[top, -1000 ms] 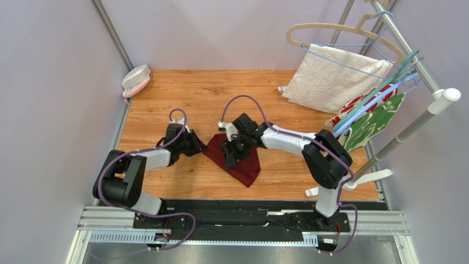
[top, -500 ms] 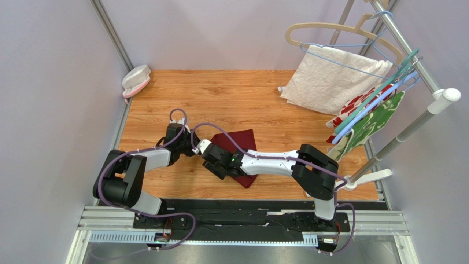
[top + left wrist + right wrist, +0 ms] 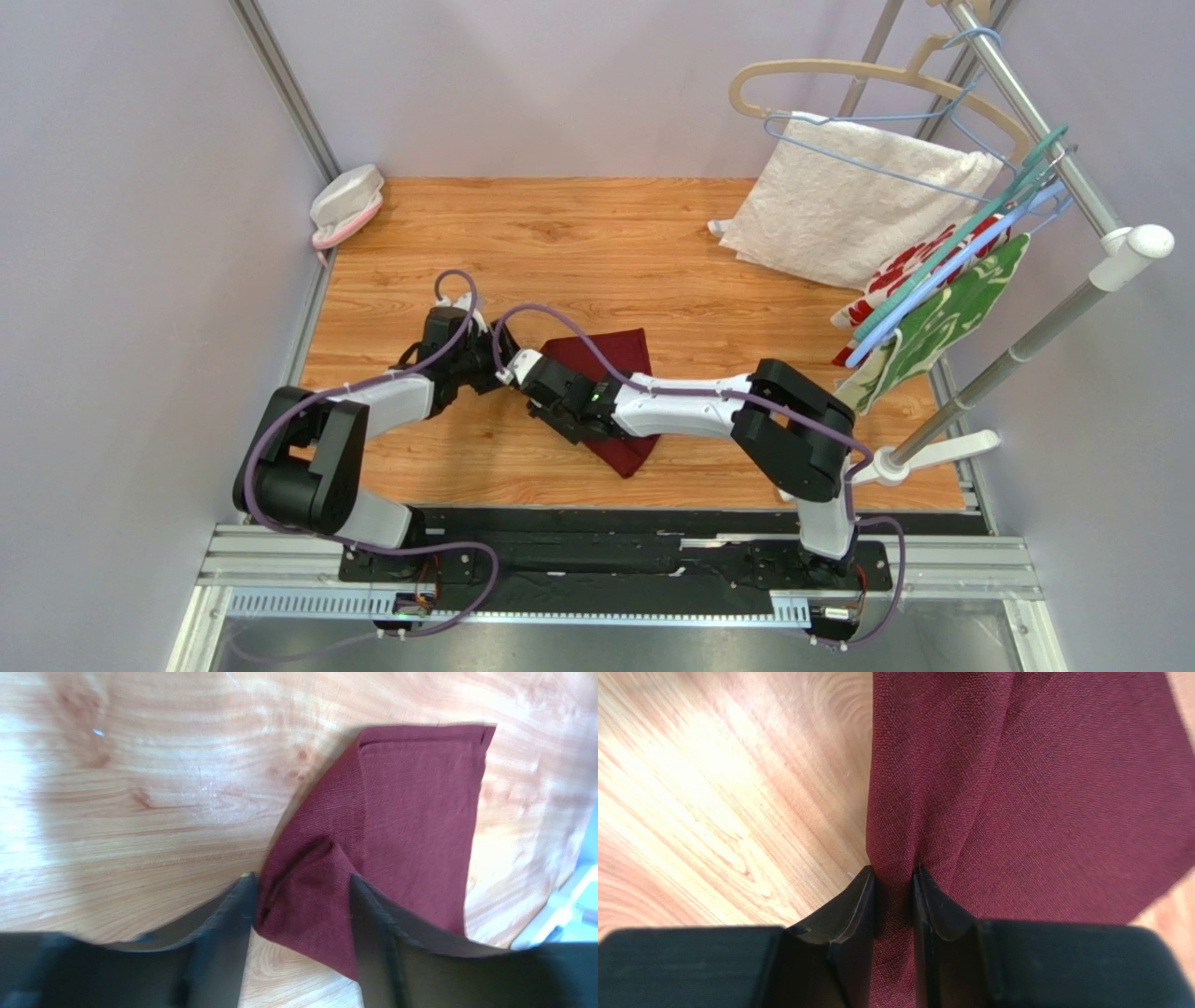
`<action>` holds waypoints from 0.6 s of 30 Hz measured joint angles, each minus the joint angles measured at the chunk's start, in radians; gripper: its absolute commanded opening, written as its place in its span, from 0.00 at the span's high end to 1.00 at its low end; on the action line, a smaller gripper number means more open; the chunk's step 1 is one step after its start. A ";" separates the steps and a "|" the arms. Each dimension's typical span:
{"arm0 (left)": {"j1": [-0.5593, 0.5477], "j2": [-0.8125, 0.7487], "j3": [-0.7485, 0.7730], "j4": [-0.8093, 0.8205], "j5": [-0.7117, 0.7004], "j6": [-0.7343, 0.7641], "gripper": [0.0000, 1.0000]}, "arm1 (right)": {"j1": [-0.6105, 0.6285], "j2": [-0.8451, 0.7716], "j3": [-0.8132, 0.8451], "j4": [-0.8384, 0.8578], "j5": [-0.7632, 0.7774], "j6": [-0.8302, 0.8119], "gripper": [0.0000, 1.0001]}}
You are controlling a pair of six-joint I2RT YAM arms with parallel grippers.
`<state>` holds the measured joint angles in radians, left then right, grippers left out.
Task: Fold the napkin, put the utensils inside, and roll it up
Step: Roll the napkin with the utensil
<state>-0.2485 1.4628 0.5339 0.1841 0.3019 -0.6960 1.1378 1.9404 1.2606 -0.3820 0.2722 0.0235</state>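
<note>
The dark red napkin [image 3: 612,356] lies folded on the wooden table, partly under the right arm. My left gripper [image 3: 494,368] is at its left corner. In the left wrist view a bunched, raised corner of the napkin [image 3: 309,882] fills the gap between the two fingers, which stand fairly wide. My right gripper [image 3: 542,388] is right beside it, shut on a pinched ridge of the napkin [image 3: 1018,777] near its left edge, the jaws narrow with cloth between them [image 3: 894,882]. No utensils are in view.
A white towel [image 3: 842,196] hangs on a hanger at the back right. Red-and-green floral cloths [image 3: 943,311] hang on the metal rack [image 3: 1080,301], whose white foot [image 3: 937,455] rests on the table's right edge. A pink-white object [image 3: 345,203] sits at the back left corner.
My right gripper has swung from over the napkin's middle to its left side, beside the left gripper, pulling cloth over; the napkin now shows a squarer folded shape. The left gripper barely moved.
</note>
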 measured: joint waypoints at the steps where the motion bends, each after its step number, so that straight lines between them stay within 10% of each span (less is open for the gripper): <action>1: 0.000 -0.016 0.005 -0.014 -0.010 0.002 0.31 | -0.023 -0.007 -0.005 0.008 -0.047 0.008 0.82; 18: 0.000 -0.309 -0.050 -0.138 -0.092 0.029 0.33 | -0.330 0.027 -0.085 0.155 -0.976 0.163 0.84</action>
<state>-0.2485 1.1534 0.4839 0.0463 0.2104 -0.6674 0.8082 1.9675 1.1759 -0.2272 -0.7040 0.1867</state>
